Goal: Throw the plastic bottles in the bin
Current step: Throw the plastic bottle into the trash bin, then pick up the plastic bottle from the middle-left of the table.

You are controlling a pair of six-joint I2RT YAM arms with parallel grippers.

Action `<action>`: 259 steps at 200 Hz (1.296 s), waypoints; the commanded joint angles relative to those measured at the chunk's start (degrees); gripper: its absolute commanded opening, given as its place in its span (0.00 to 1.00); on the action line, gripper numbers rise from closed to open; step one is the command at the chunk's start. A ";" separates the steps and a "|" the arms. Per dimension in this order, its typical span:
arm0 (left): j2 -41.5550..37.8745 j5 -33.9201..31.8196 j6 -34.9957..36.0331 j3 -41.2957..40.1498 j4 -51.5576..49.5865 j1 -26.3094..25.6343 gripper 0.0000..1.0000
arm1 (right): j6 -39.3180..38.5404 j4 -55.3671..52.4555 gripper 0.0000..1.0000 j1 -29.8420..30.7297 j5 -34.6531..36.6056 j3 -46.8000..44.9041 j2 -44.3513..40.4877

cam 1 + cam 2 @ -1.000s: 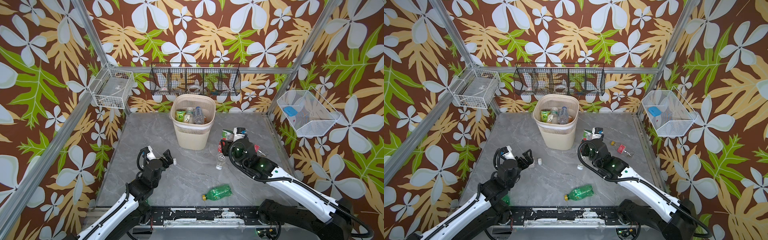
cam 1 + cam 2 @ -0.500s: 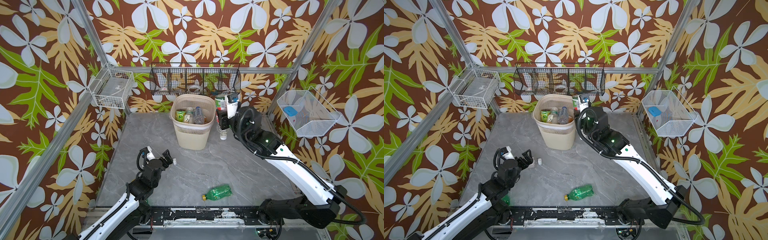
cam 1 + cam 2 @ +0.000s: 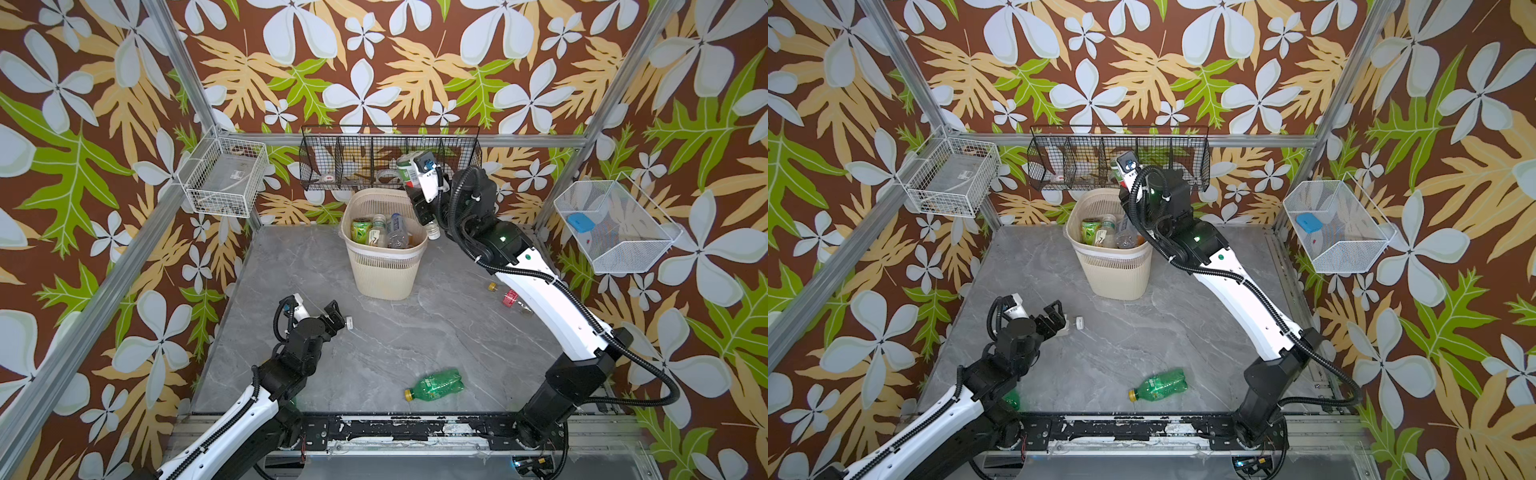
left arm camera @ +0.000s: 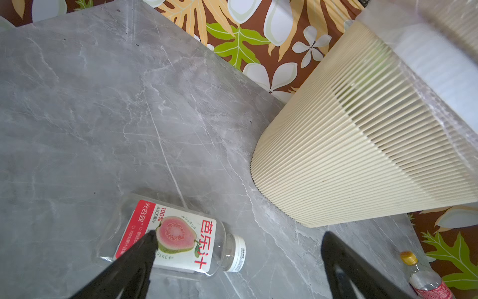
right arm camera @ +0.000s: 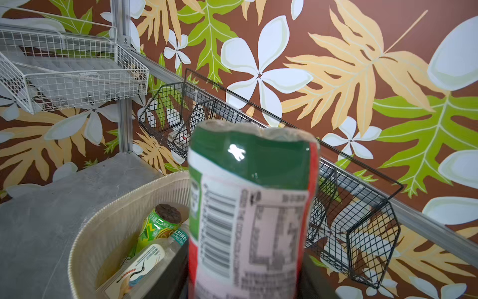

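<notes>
Right gripper (image 3: 420,199) clamped on a green-labelled bottle (image 5: 248,207), cap down, at the bin (image 3: 386,270) rim; left gripper (image 3: 337,318) spread wide over a guava-juice bottle (image 4: 176,238) lying on the table (image 3: 374,340)

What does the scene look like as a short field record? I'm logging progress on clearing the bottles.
right end effector: shut on green-label bottle, raised near bin rim
left end effector: open, low over guava juice bottle
bin: upright, several bottles inside
lying on table: guava juice bottle, green bottle, red-label bottle (partly behind right arm)
</notes>
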 commanded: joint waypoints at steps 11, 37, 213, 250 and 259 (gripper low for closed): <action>0.04 -0.31 -1.10 -0.18 -0.06 0.26 1.00 | -4.59 -1.74 0.50 0.04 -1.82 4.78 3.98; 0.01 -0.23 -1.20 -0.15 -0.32 0.26 1.00 | -5.62 -2.35 0.50 0.04 -3.13 8.07 7.70; 3.30 2.40 -2.78 0.53 -0.06 0.44 1.00 | 16.05 23.72 1.00 -0.13 -3.23 -41.45 -24.27; 4.72 3.71 -3.11 0.83 0.21 0.53 1.00 | 27.99 27.55 1.00 -0.15 -1.97 -64.84 -39.95; 5.08 4.02 -3.14 1.12 -0.05 0.61 1.00 | 29.57 25.85 1.00 -0.30 -0.56 -67.32 -41.66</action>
